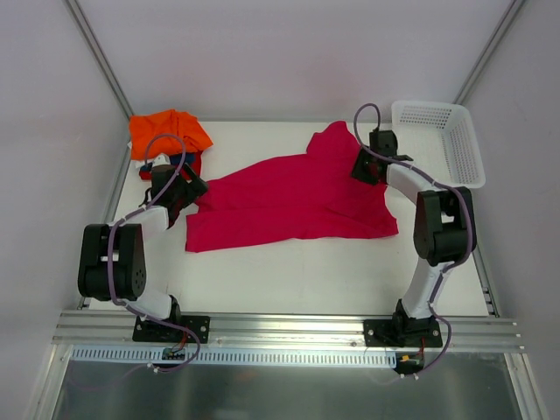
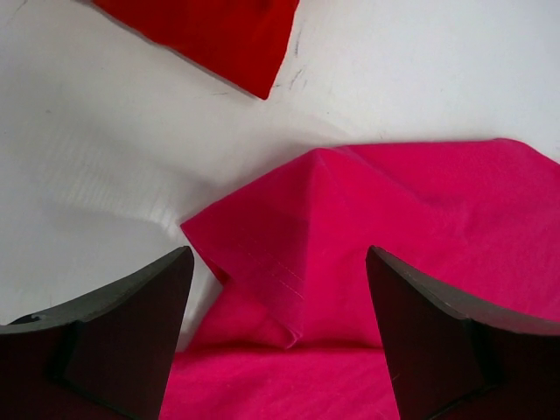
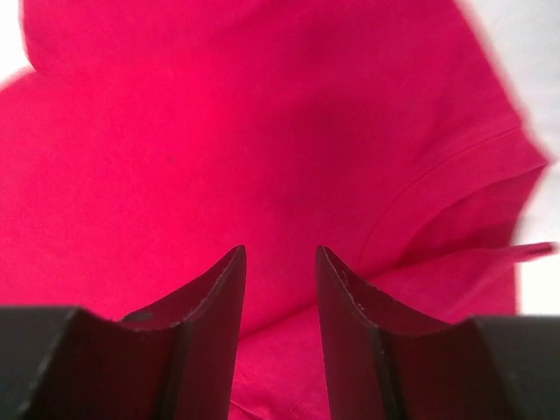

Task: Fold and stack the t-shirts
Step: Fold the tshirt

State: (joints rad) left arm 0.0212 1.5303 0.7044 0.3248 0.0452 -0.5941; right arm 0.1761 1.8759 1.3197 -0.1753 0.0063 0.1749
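Note:
A large magenta-pink t-shirt lies spread across the middle of the table. Its left end is folded into a peak. My left gripper hovers open at the shirt's left edge. In the left wrist view the left gripper straddles that fold without touching it. My right gripper is over the shirt's upper right part. In the right wrist view the right gripper is partly open, with only magenta cloth below it. Folded orange, dark blue and red t-shirts are piled at the back left.
A white mesh basket stands at the back right corner. Bare white table lies between the shirt and the arm bases. Grey walls close in the table on three sides.

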